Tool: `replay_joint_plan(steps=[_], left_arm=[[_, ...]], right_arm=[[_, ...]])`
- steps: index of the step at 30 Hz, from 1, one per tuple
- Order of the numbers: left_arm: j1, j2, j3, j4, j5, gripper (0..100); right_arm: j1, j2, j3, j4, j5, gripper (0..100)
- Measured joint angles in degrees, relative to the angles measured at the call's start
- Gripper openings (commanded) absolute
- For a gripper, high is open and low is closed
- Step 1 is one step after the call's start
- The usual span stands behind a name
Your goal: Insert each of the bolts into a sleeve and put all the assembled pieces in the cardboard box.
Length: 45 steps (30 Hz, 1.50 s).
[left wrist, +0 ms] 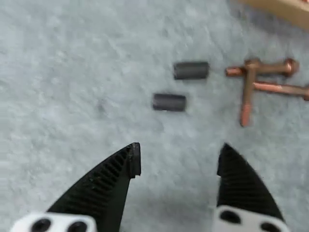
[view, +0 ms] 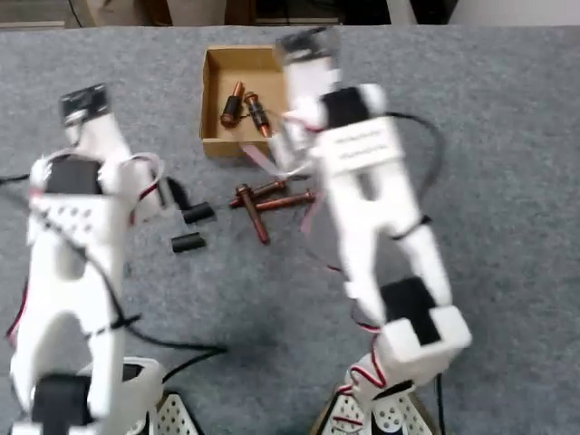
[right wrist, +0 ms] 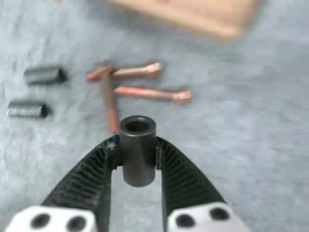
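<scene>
The right tool (right wrist: pixel 137 151) is clamped on a sleeve (right wrist: pixel 138 130), held upright by its sides with the open bore showing. That is a grip on a smooth, round body, so a bolt coming in off-line could tip it or squeeze it out of the jaws. The left tool (left wrist: pixel 179 153) hangs over the table (left wrist: pixel 58 72), jaws wide apart and empty (probably the one to fetch a bolt).

Just beyond it lie two loose sleeves (left wrist: pixel 169 102), near each other but apart. Being round, they could roll away if a finger nudges them.

Next come the three bolts (left wrist: pixel 247 92), and here is the likeliest trouble: one lies across another, with the third just beside. A grab at any of them may drag or scatter the rest, or catch two at once. A bolt gripped near its thread would also leave little free to enter the bore.

Farthest off, the box (view: pixel 207 95) holds two finished pieces (view: pixel 245 107) — a drop made too near its wall could land outside.

As for writing, the blurred patch (view: pixel 362 145) on the right arm (view: pixel 381 236) is only rows of small holes. The box, bolts and sleeves look plain.
</scene>
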Motion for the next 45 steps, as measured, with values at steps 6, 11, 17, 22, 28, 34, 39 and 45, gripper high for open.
replay_joint_plan(steps=[6,11,17,22,28,34,39,45], left_arm=[[10.02,16.18,-13.63,0.97,8.88,22],[13.45,27.87,-20.04,0.97,17.41,21],[13.45,41.93,-27.60,-0.97,20.22,21],[13.63,51.25,-36.13,-1.32,20.57,21],[13.63,58.64,-40.88,-1.49,20.75,21],[15.12,59.69,-41.41,-1.49,20.75,21],[16.00,59.69,-41.41,-3.08,20.75,16],[16.00,61.80,-41.41,-4.22,21.36,12]], right_arm=[[10.64,-4.48,0.00,0.62,0.00,0.1],[14.68,-5.36,0.79,1.76,0.00,0.1],[17.49,-5.45,8.18,-1.41,0.00,0.1],[18.02,-7.65,17.05,-7.82,0.00,0.1],[18.02,-11.25,24.26,-14.07,0.00,0.2],[18.02,-11.69,27.08,-16.97,0.00,0.2],[18.02,-11.69,27.16,-17.05,0.00,0.2],[18.02,-11.69,27.16,-17.05,0.00,0.2]])
